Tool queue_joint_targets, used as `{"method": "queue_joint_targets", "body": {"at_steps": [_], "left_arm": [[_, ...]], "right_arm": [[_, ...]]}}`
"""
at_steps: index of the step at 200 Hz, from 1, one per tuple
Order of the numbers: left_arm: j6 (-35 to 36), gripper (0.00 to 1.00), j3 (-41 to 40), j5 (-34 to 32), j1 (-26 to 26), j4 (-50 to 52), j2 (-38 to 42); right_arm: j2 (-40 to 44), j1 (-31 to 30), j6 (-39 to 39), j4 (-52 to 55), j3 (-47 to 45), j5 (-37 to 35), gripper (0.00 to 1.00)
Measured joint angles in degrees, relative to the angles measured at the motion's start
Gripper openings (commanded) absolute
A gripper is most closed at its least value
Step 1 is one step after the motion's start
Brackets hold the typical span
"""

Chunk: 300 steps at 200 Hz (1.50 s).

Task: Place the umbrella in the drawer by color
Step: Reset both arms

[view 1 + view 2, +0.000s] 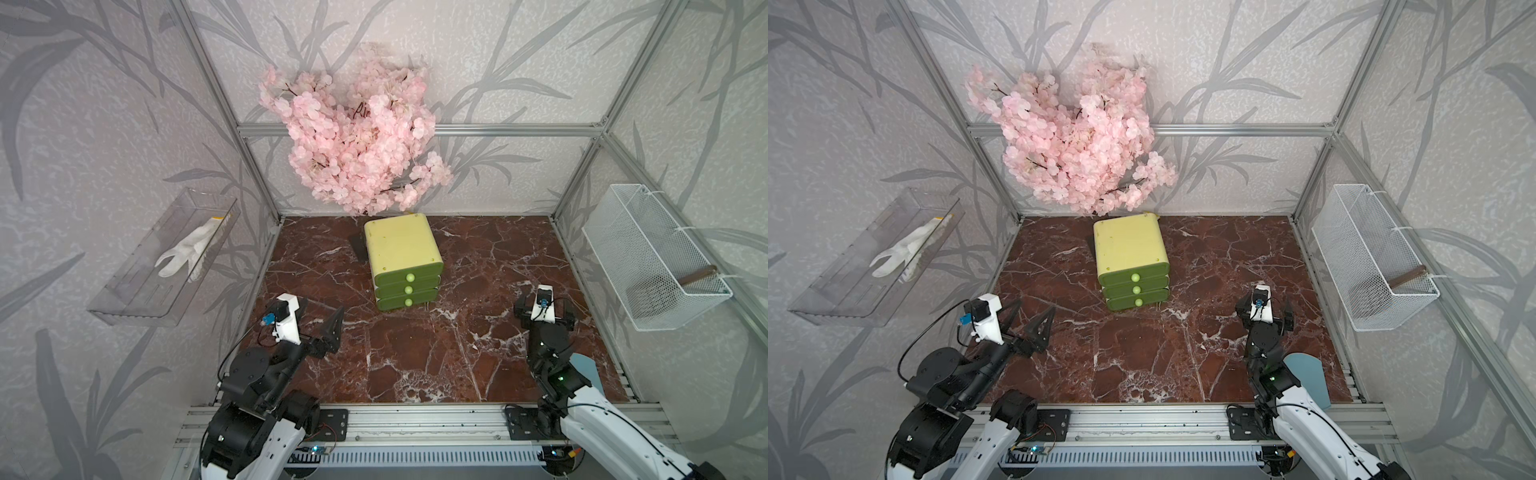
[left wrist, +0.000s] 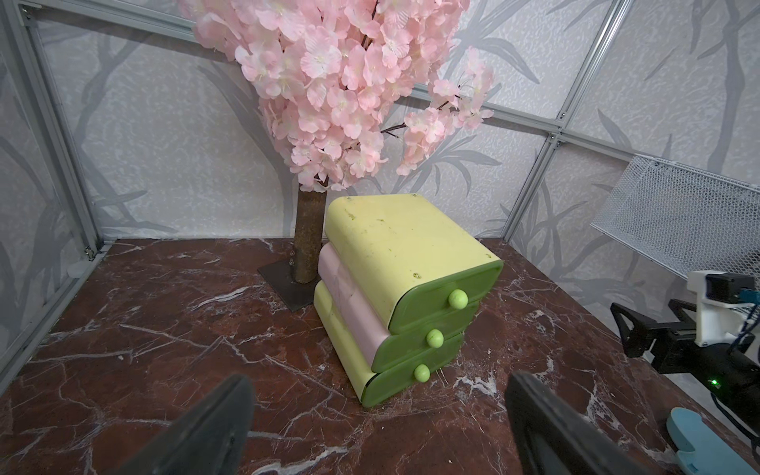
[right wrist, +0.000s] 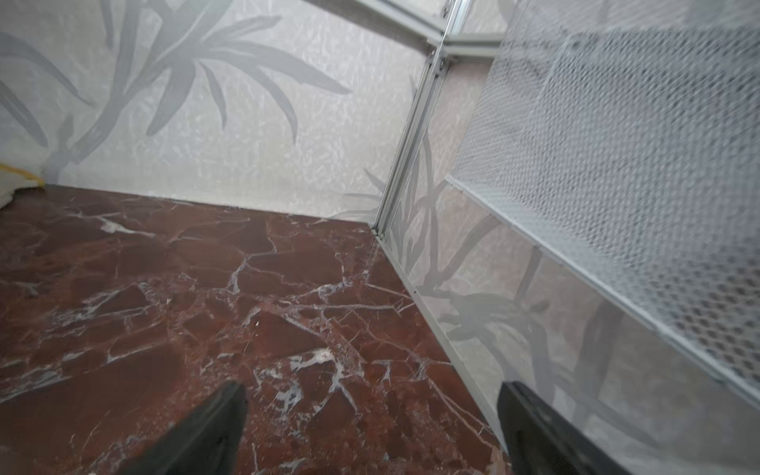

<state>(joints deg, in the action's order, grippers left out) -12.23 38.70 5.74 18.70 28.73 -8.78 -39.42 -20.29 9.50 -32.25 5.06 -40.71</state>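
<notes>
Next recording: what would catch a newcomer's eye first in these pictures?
The pink blossom tree against the back wall dominates, with the yellow-green three-drawer cabinet standing at its foot on the red marble table. The left gripper and right gripper hover open and empty near the front corners.

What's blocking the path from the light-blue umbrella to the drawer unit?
Nothing lies on the marble between the light-blue umbrella and the drawer unit. But its three drawers are all shut, and the right arm partly overhangs the umbrella.

Left arm [image 1: 286, 361], right arm [image 1: 548, 338], jaws spread, empty
</notes>
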Motion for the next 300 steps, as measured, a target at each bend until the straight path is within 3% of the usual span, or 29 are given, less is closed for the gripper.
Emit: {"method": "queue_joint_targets", "body": {"at_steps": [32,61,164,243,300], "left_arm": [[0.8,1.00,-0.8,0.2,0.0,0.0,0.4],[1.2,1.00,-0.9,0.2,0.0,0.0,0.3],[2.1,1.00,-1.0,0.3,-0.5,0.0,-1.3],[2.2,1.00,-1.3,0.5,-1.5,-0.1,-2.9],[2.2,1.00,-1.4,1.2,-1.7,-0.7,-4.8]], "right_arm": [[-11.9,3.5,-5.2,-5.4,-2.2,11.0,0.99],[-18.4,4.4,-6.0,-8.2,-0.6,15.8,0.99],[-50.5,7.5,-3.6,-40.8,2.7,17.7,0.99],[-53.3,11.5,-4.8,-45.8,3.9,20.4,0.99],[-54.3,12.6,-4.0,-45.8,4.6,28.7,0.99]]}}
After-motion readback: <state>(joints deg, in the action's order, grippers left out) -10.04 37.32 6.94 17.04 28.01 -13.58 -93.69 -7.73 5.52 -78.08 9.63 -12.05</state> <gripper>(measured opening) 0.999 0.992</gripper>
